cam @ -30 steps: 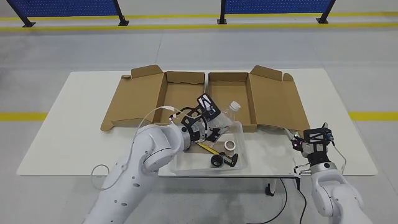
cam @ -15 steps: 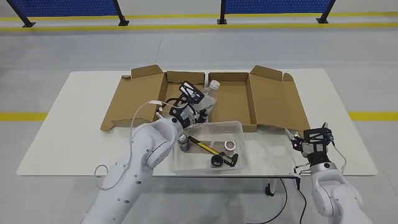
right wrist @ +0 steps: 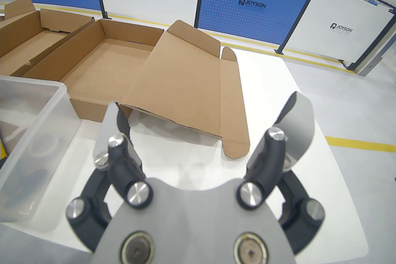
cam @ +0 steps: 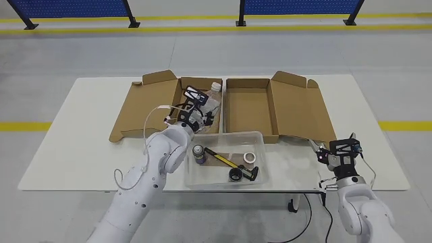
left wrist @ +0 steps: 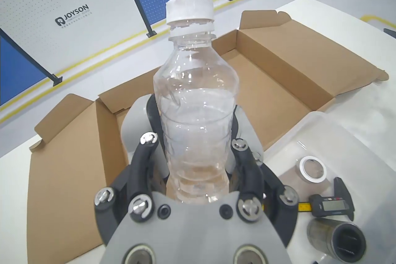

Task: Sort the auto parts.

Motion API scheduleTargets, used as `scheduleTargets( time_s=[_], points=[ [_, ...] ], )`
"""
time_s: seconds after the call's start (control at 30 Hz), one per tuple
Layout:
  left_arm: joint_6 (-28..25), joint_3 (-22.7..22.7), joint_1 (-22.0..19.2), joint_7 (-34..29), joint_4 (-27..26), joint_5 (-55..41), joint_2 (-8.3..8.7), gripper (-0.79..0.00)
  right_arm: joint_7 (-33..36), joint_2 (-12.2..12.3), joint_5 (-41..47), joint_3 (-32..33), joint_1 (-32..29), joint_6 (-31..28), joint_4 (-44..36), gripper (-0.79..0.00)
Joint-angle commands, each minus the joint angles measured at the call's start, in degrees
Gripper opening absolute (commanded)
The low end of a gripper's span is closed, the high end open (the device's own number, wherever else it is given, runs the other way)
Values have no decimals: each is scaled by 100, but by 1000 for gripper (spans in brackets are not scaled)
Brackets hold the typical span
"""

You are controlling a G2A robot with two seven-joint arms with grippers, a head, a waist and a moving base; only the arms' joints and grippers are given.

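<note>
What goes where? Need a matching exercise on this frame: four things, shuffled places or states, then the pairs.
Things:
1. bottle
2. tape roll
3. right gripper
4. right cardboard box

Places or states:
A. lying in the clear bin
B. open, holding nothing
C. on the table, lid folded open
D. clamped in the left gripper, over the left cardboard box

Pairs: 1-D, 2-A, 3-B, 4-C

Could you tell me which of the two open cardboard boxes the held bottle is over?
The left box: the left gripper holds the clear bottle above it; the right box lies off to the side.
</note>
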Motion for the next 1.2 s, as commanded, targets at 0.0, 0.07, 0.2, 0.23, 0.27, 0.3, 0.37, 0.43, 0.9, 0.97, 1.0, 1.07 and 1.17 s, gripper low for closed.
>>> scheduleTargets(
  time_s=[0.0, 0.07, 0.2, 0.23, 0.27, 0.3, 0.37, 0.43, 0.9, 0.97, 1.0, 1.07, 1.17],
  points=[
    [1, 1, 3, -1, -8, 3, 1, -785, 0, 0, 0, 0, 0, 0, 0, 0],
    [1, 1, 3, -1, -8, 3, 1, -785, 0, 0, 0, 0, 0, 0, 0, 0],
    [1, 1, 3, -1, -8, 3, 1, -785, 0, 0, 0, 0, 0, 0, 0, 0],
    [1, 1, 3, -1, -8, 3, 1, -785, 0, 0, 0, 0, 0, 0, 0, 0],
    [11, -3, 21, 13, 1, -25, -1, -785, 0, 0, 0, 0, 0, 0, 0, 0],
    [66, -20, 79, 60, 39, -175, -10, -785, 0, 0, 0, 0, 0, 0, 0, 0],
    [176, -8, 54, 186, 122, -68, -20, -785, 0, 0, 0, 0, 0, 0, 0, 0],
    [398, -17, 0, 395, 236, -144, -50, -785, 0, 0, 0, 0, 0, 0, 0, 0],
    [1528, 238, -807, 1309, 2048, -347, -336, -785, 0, 0, 0, 0, 0, 0, 0, 0],
    [1489, 311, -906, 1314, 2308, -345, -371, -785, 0, 0, 0, 0, 0, 0, 0, 0],
    [1482, 328, -945, 1345, 2417, -370, -388, -785, 0, 0, 0, 0, 0, 0, 0, 0],
    [1493, 359, -1013, 1399, 2604, -383, -417, -785, 0, 0, 0, 0, 0, 0, 0, 0],
    [1568, 364, -1044, 1517, 2801, -440, -454, -785, 0, 0, 0, 0, 0, 0, 0, 0]
  ],
)
